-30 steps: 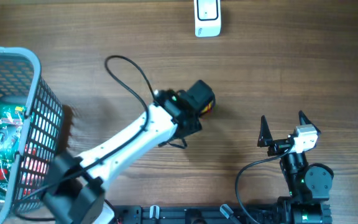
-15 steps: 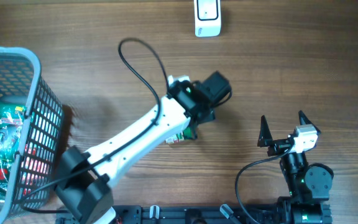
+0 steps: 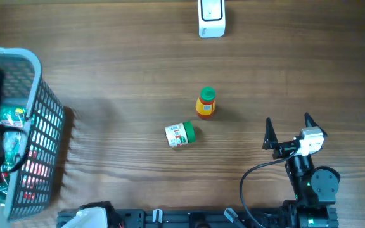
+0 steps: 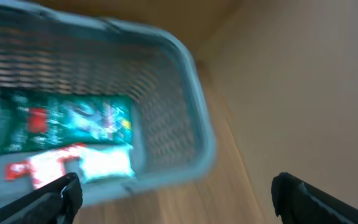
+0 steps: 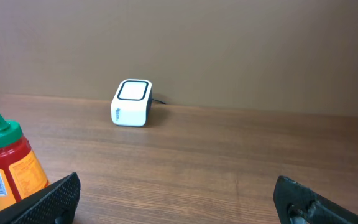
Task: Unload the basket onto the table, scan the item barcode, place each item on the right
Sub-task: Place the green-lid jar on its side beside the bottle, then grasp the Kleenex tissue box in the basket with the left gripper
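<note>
A red sauce bottle (image 3: 205,103) with a green cap stands upright at mid-table, its barcode label facing the right wrist view (image 5: 5,169). A white jar (image 3: 180,134) with a green lid lies on its side just left of it. The white scanner (image 3: 211,19) sits at the far edge, also visible as the scanner (image 5: 132,102). My right gripper (image 3: 289,126) rests open and empty to the right of the bottle (image 5: 178,186). My left gripper (image 4: 176,186) is open and empty, hovering by the basket (image 4: 185,124); overhead it is only a dark blur.
The grey mesh basket (image 3: 46,120) stands at the left edge, holding a green packet (image 4: 67,121) and a red-and-white pack (image 4: 73,165). Bare wooden table lies between the bottle and the scanner.
My left arm swung from mid-table to the basket at the left, leaving the bottle standing and the jar lying on the table. Its jaws opened fully. The right arm stayed still.
</note>
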Controlling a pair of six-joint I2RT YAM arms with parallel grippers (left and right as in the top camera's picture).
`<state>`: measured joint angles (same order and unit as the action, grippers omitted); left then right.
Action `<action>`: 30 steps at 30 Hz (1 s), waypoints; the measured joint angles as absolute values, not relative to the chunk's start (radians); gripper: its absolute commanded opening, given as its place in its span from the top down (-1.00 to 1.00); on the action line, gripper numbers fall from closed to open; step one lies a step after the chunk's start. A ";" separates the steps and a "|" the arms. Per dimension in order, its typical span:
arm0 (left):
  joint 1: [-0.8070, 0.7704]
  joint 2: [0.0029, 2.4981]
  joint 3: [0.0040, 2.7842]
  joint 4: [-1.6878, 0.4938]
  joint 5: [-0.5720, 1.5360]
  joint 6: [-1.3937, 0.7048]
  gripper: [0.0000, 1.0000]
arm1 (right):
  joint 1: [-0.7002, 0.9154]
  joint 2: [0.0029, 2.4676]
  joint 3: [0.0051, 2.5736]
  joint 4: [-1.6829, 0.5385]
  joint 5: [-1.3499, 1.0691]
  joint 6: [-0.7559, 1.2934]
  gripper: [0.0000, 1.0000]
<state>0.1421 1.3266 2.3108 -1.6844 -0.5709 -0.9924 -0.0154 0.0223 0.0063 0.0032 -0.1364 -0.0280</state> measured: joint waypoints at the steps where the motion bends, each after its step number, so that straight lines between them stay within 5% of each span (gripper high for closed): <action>1: 0.212 1.324 2.310 -1.683 -0.538 -0.990 -1.00 | -0.015 0.022 0.006 0.003 -0.136 -0.028 -0.99; 5: 0.533 1.364 2.223 -1.686 -0.383 -0.976 -1.00 | -0.015 0.022 0.006 0.003 -0.136 -0.028 -0.99; 14: 0.946 1.472 1.607 -1.599 -0.150 -0.962 -0.96 | -0.015 0.022 0.006 0.003 -0.136 -0.028 -1.00; 17: 0.973 1.466 1.403 -1.461 -0.122 -0.959 -0.85 | -0.015 0.022 0.006 0.004 -0.136 -0.028 -0.99; 23: 0.978 1.472 1.103 -1.145 -0.091 -0.880 -0.34 | -0.015 0.022 0.006 0.004 -0.136 -0.028 -0.99; 30: 0.978 1.472 0.984 -0.997 -0.092 -0.837 -0.54 | -0.015 0.022 0.006 0.004 -0.136 -0.028 -1.00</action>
<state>0.9783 1.4719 0.9840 -0.9970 -0.0921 -0.8368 -0.0154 0.0223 0.0063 0.0036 -0.1364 -0.0280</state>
